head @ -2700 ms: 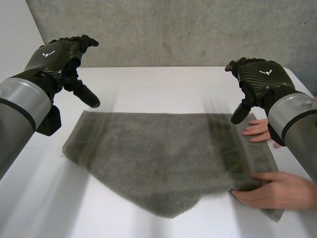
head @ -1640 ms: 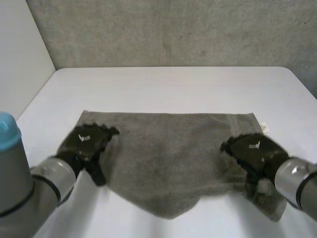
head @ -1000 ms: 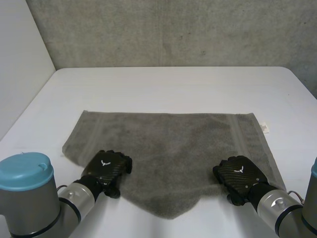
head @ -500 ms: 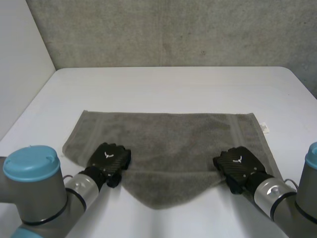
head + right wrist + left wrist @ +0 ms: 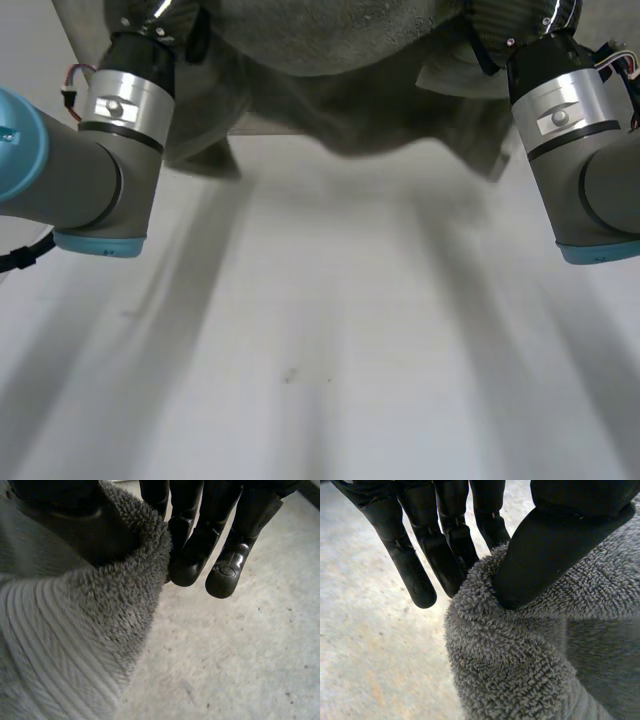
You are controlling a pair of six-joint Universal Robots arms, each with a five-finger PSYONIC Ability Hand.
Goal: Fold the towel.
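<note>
- Left robot hand pinches a bunched edge of the grey terry-cloth towel, its thumb pressing the pile against the straight fingers behind it.
- Right robot hand grips the same way, thumb on one face of the towel and fingers on the other. A ribbed border band runs off beside the thumb.
- From the head view the towel hangs in the air between the grey left arm and the grey right arm. It is up above the white bench, which it does not appear to touch.
- Its long axis runs from one hand to the other, across the robot. The middle sags lower than the two held ends, and loose cloth drops beneath each hand.
- Both hands look about level and each has its own end, so neither leads.
- As I judge it, the coming move turns on the free cloth lying below and between the hands. The lower edge should meet the bench first, and the held edge then goes over it.
</note>
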